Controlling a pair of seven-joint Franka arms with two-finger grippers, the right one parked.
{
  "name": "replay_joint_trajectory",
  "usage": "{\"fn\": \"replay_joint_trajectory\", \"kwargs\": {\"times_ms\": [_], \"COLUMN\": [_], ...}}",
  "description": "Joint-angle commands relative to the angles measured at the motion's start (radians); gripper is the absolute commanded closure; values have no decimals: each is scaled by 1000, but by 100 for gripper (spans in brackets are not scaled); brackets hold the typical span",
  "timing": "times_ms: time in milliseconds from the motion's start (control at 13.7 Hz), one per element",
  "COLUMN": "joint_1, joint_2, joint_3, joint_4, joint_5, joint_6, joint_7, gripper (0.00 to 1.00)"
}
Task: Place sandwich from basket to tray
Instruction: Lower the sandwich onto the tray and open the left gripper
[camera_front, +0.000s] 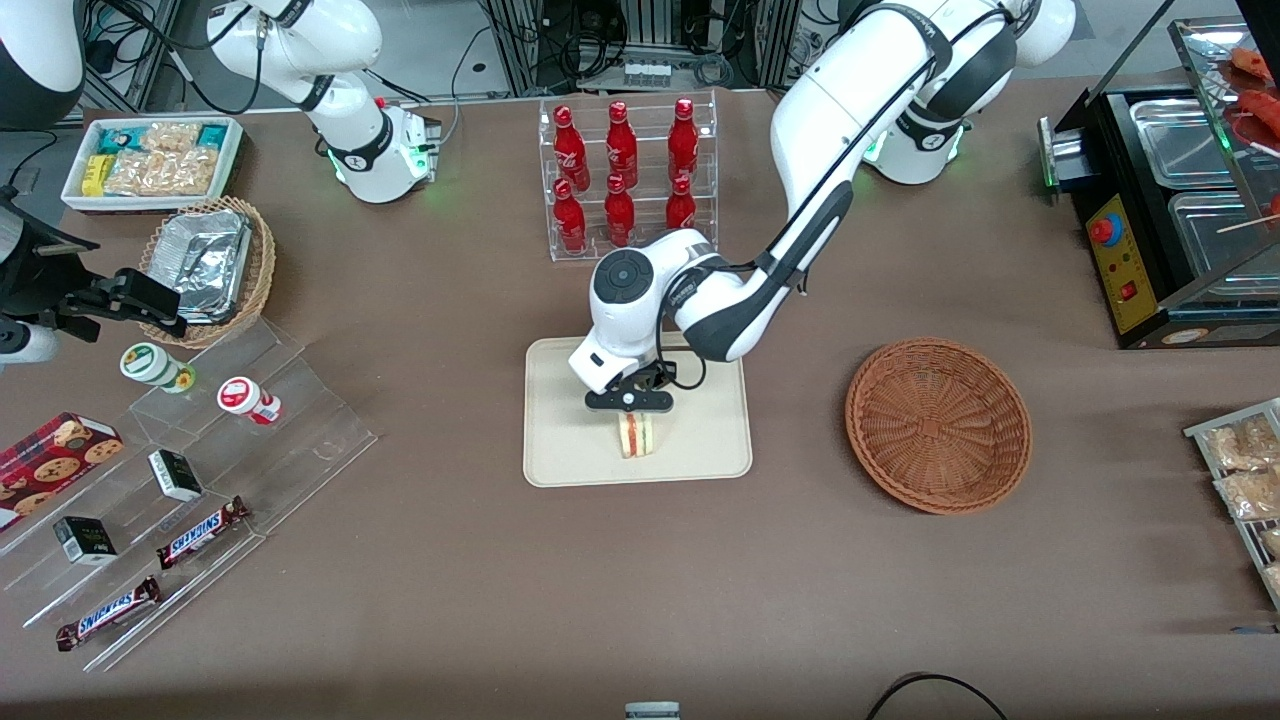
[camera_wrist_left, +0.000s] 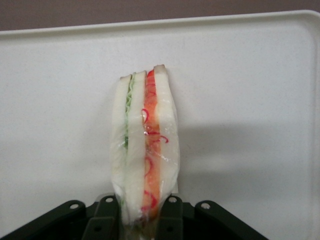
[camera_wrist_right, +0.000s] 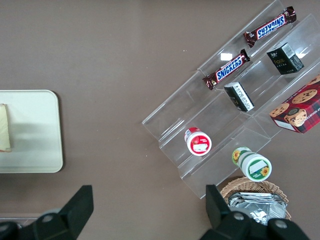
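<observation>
The brown desk carries everything here. On it the cream tray lies flat in front of a clear rack of red bottles, nearer the front camera than that rack. The reddish-brown wicker basket sits beside the tray, toward the working arm's end of the desk, and nothing shows inside it. The left arm reaches down over the tray, its hand low above the tray's middle. The hand is closed on the sandwich, its fingers pressed against both bread faces. The wedge stands on edge with red and green layers showing; it seems to touch the tray's surface, though contact is hard to confirm.
</observation>
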Motion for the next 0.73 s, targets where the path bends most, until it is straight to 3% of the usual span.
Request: {"fn": "replay_joint_trajectory", "kwargs": {"times_ms": [0, 659], "joint_1": [-18, 37], "joint_2": [6, -193], "joint_3": [14, 14], "joint_4": [26, 23], "joint_5": [21, -5], "joint_6": [-1, -157], "joint_7": [-30, -68], "gripper": [0, 0]}}
